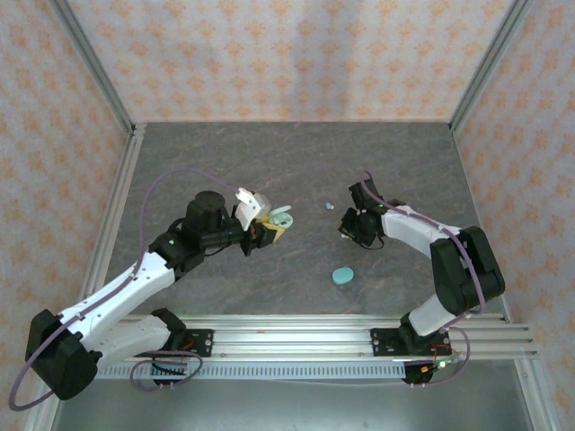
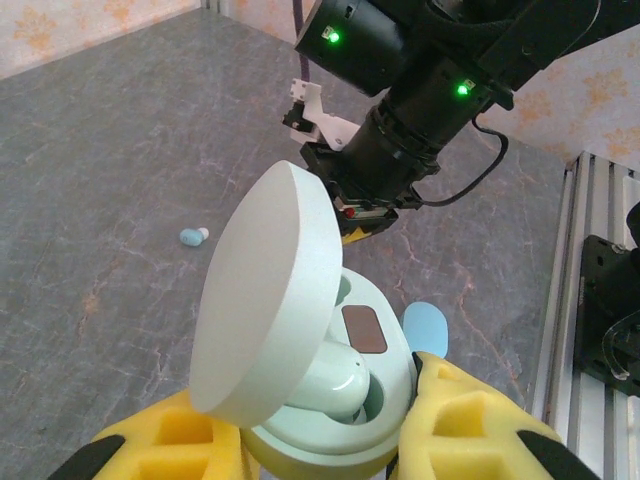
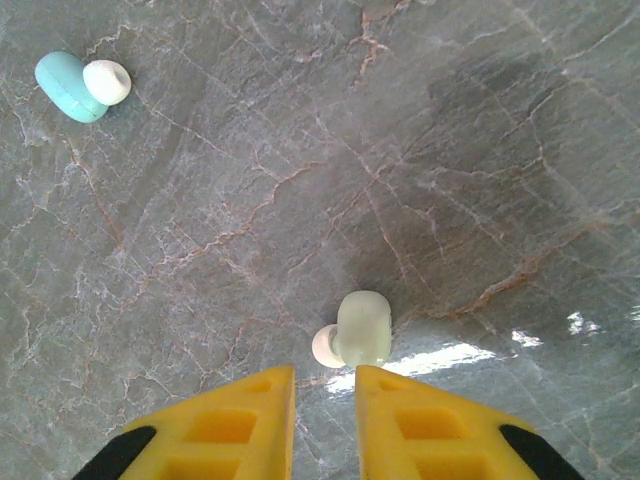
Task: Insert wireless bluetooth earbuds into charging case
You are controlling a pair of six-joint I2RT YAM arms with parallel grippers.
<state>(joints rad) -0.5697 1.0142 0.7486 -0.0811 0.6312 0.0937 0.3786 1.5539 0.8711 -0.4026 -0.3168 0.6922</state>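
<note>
My left gripper [image 2: 318, 405] is shut on the base of a mint-green charging case [image 2: 375, 440], held above the table. Its lid [image 2: 268, 300] stands open, and one mint earbud [image 2: 338, 385] sits in a socket. In the top view the left gripper [image 1: 268, 228] and case [image 1: 280, 216] are left of centre. A second mint earbud [image 3: 362, 328] lies on the table just beyond the fingertips of my right gripper [image 3: 325, 378]. The right gripper is open by a narrow gap with nothing in it. A blue earbud [image 3: 82, 84] lies further off on the table.
A closed blue case [image 1: 342, 276] lies on the grey marbled table [image 1: 296, 162] near the front middle. The blue earbud [image 1: 330, 206] is between the two grippers. The right gripper [image 1: 349, 226] hangs low over the table. Aluminium rails [image 1: 305, 337] run along the near edge.
</note>
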